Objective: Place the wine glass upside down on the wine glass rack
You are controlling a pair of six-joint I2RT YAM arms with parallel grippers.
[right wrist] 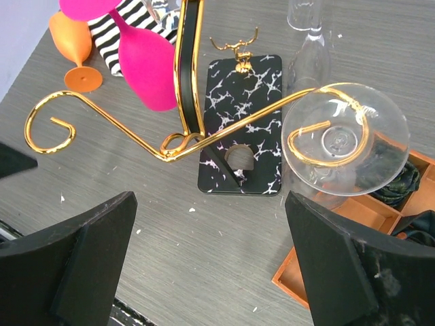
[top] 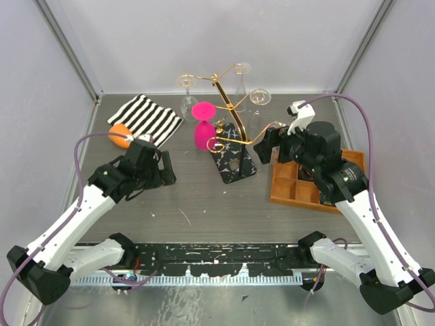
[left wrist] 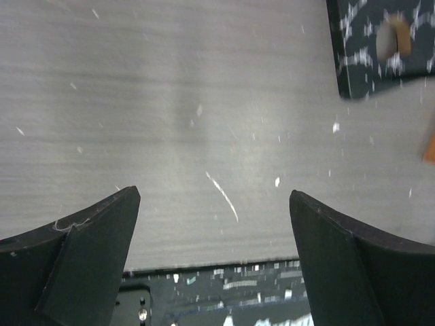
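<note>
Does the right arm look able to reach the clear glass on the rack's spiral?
Likely yes: the open right end effector faces the clear glass, nothing between them, though the gold rack arm curls around its stem.

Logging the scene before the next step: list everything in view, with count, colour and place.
wine glass rack: one, gold wire on black marbled base, centre
clear wine glasses: at least three, hung on the rack
pink wine glass: one, hung at the rack's left side
orange wine glass: one, on the table, far left
striped cloth: one, black and white, back left
compartment tray: one, orange, right side
left end effector: one, black, open over table
right end effector: one, black, open beside the rack
</note>
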